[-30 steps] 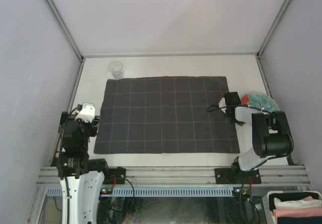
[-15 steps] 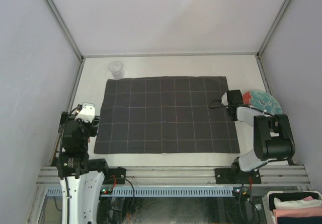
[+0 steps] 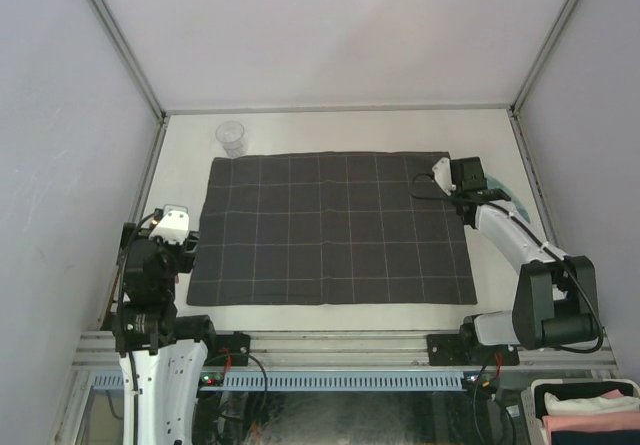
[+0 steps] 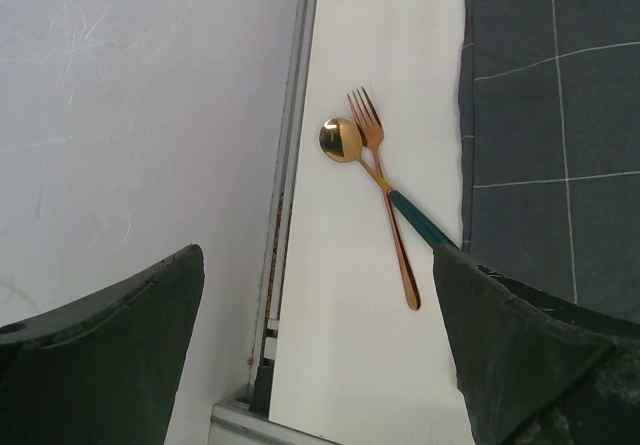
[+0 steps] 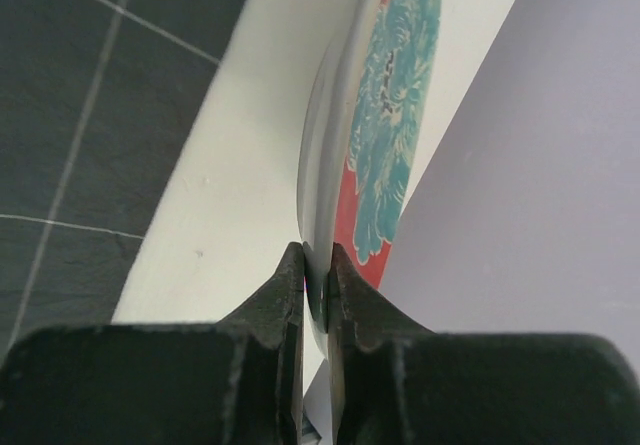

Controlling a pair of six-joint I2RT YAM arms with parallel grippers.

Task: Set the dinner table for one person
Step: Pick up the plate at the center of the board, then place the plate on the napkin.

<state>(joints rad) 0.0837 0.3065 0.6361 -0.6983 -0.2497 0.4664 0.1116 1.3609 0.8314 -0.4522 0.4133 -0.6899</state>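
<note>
Top external view shows the off-white surface (image 3: 340, 130), edged by grey rails, lying under a dark grey checked cloth (image 3: 330, 230) and showing as a bare margin on every side of it. A clear cup (image 3: 231, 138) stands upright on that margin just beyond the cloth's far left corner, close to the cloth but apart from it.

At the cloth's right edge, near its far right corner, the right tool (image 5: 316, 265) has its two fingers pressed together on the rim of a plate (image 5: 400, 115). The plate has a white underside and a teal and red pattern on its face. From above only a thin sliver of it shows beside the wrist, so it stands steeply tilted. Whether its lower edge touches the surface cannot be told.

Off the cloth's near left corner, the left tool (image 4: 318, 255) hangs above the margin with its fingers spread wide and nothing between them. Below it, between the cloth's left edge and the rail, lie a gold spoon (image 4: 340, 139) with a teal handle and a copper fork (image 4: 398, 245). Their heads sit side by side and their handles cross. The spoon's handle runs toward the cloth's edge.
</note>
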